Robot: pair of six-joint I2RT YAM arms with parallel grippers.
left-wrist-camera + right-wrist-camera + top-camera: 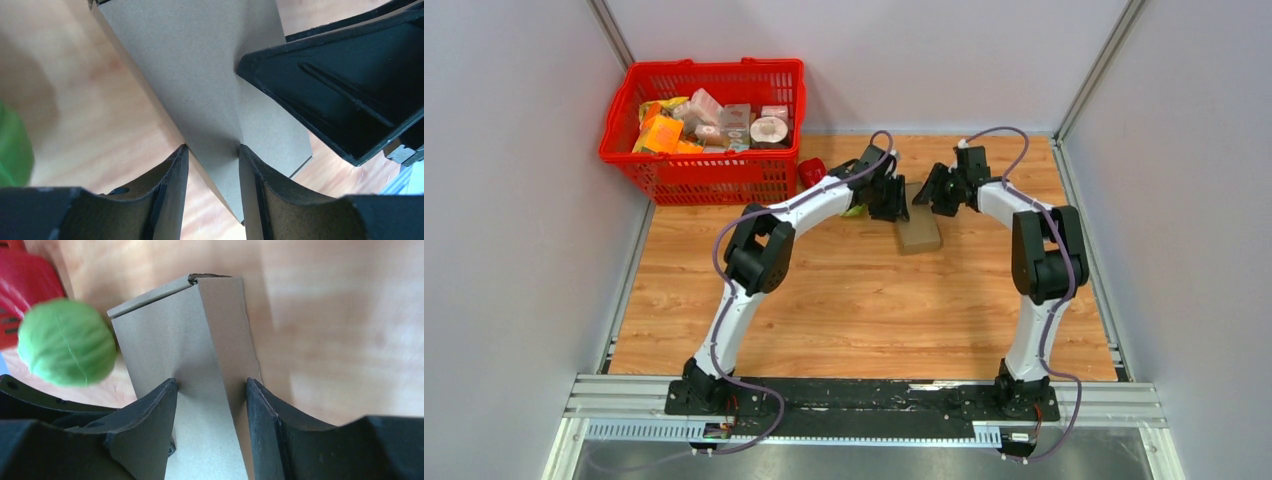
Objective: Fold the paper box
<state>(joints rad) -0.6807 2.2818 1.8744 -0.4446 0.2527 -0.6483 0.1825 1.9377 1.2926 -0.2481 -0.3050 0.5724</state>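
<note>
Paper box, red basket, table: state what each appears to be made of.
The paper box looks like plain brown cardboard, matte and unprinted, with sharp creased edges. The red basket looks like moulded plastic, judging by its open mesh walls. The table shows wood grain, possibly a laminate print.

The left arm (754,255) and the right arm (1044,250) both reach far out and bend in at the elbow. Their wrists come close together, and the left gripper (892,200) faces the right gripper (936,192). Both tip down. The left fingers (167,195) are partly closed, with the paper box (200,75) pinched between them. The right fingers (150,435) squeeze it between them too, from the other side.
</note>
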